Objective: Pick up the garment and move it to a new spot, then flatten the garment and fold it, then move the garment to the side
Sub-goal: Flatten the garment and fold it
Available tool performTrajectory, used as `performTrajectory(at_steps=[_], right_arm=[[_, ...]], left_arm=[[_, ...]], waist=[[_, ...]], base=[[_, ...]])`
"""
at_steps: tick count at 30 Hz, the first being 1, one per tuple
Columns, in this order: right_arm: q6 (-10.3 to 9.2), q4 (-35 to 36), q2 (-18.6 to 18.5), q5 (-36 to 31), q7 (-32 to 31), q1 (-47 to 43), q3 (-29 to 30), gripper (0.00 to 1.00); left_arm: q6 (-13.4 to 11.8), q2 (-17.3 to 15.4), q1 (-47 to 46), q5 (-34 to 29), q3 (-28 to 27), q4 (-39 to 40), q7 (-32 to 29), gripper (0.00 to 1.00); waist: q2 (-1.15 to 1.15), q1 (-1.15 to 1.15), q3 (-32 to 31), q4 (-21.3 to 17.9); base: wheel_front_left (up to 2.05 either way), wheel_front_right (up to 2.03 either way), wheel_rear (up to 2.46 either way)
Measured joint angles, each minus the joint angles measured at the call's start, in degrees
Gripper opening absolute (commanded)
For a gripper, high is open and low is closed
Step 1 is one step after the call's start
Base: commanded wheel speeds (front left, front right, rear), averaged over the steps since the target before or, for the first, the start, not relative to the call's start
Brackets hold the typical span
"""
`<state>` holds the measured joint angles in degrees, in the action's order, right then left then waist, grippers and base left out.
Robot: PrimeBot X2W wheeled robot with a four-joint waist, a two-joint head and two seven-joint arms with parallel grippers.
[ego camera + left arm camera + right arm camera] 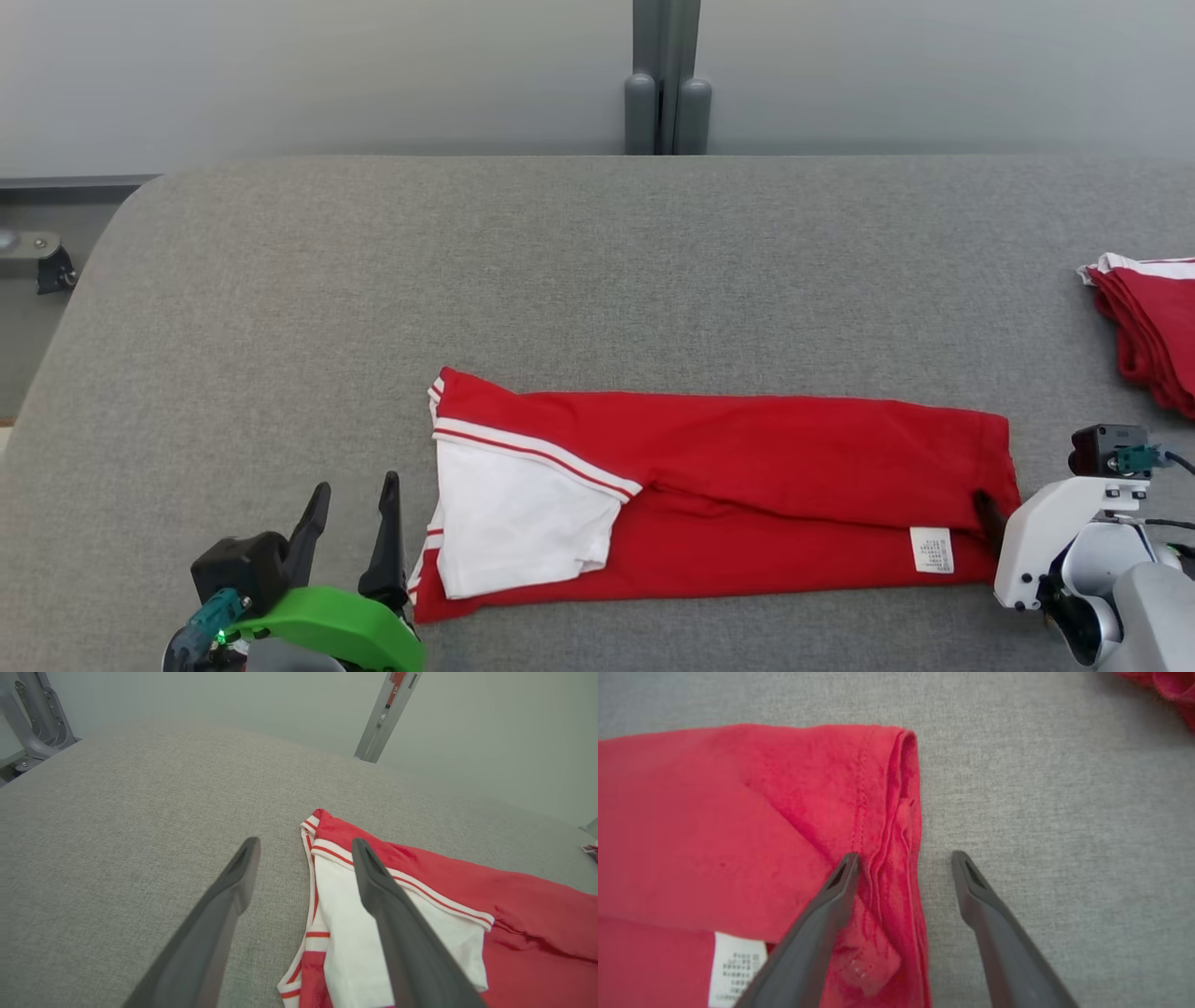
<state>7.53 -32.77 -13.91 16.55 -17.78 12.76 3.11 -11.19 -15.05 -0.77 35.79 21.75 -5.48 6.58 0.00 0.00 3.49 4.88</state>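
The garment is a red shirt with a white sleeve and red-and-white trim. It lies folded into a long strip across the near part of the grey table. My left gripper is open at the garment's left end, both fingers over bare table. My right gripper is open at the right end, straddling the hemmed edge. One of its dark fingers rests by the white care label. Nothing is held in either gripper.
A pile of other red and white garments lies at the table's right edge, beyond my right gripper. A grey post stands behind the table's far edge. A metal bracket sits past the rounded left corner.
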Motion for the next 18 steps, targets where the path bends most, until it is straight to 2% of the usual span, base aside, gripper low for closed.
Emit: performTrajectory(at_steps=[6,7,8,9,11,12,18], right_arm=[[-0.05,-4.9,0.4,0.5,0.0,1.7,-0.9,1.00],[-0.07,-5.5,0.4,0.7,0.0,2.0,-1.1,0.78],[-0.07,-5.9,0.4,1.0,0.1,2.1,-1.3,0.49],[-0.05,-6.5,0.4,1.1,0.2,2.4,-1.6,0.35],[-0.05,-7.4,0.4,1.4,0.4,2.9,-2.2,0.15],[-0.05,-7.7,0.4,1.5,0.7,3.1,-2.4,0.02],[0.09,-9.1,-0.2,2.4,1.9,4.3,-3.8,0.00]], left_arm=[[-0.3,-0.3,-0.2,0.1,-0.3,-0.4,0.1,1.00],[-0.3,-0.3,-0.2,0.1,-0.3,-0.5,0.2,1.00],[-0.4,-0.4,-0.2,0.1,-0.3,-0.5,0.3,1.00],[-0.4,-0.5,-0.2,0.0,-0.3,-0.5,0.3,1.00],[-0.4,-0.7,-0.2,0.0,-0.3,-0.5,0.3,1.00],[-0.5,-0.7,-0.2,0.0,-0.3,-0.4,0.3,1.00],[-0.9,-1.1,-0.2,0.0,-0.1,-0.4,0.3,1.00]], waist=[[0.00,0.00,0.0,1.4],[0.00,0.00,-0.1,1.5],[0.00,0.00,-0.2,1.6],[0.00,0.00,-0.2,1.6],[0.00,0.00,-0.3,1.5],[0.00,0.00,-0.4,1.4],[0.00,0.00,-1.0,0.2]], base=[[0.00,0.00,0.00],[0.00,0.00,0.00],[0.00,0.00,0.00],[0.00,0.00,0.00],[0.00,0.00,0.00],[0.00,0.00,0.00],[0.00,0.00,0.00]])
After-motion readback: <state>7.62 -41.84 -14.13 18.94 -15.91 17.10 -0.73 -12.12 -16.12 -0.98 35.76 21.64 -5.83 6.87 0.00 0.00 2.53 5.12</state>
